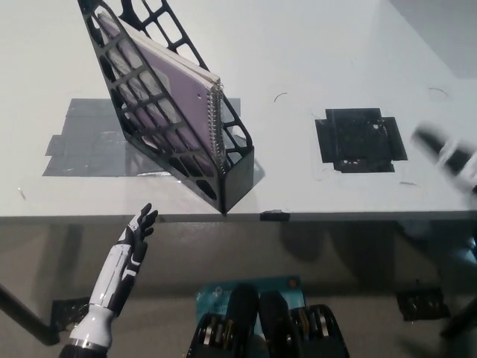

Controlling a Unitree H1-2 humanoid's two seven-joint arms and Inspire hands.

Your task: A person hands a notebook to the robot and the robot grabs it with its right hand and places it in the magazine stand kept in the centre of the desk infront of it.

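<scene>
A purple spiral-bound notebook [168, 89] stands tilted inside the black lattice magazine stand [149, 142] on the white desk [298, 52], its wire spine facing front. My black right hand [447, 155] shows only as a blurred streak at the far right edge, well away from the stand, holding nothing that I can see. My white left hand [136, 239] rests at the lower left, below the desk's front edge, fingers apart and empty.
A grey tape patch [74, 142] lies under and left of the stand. A black tape square [360, 140] marks the desk right of centre. A blue-green card [216, 294] lies on the floor below the desk edge.
</scene>
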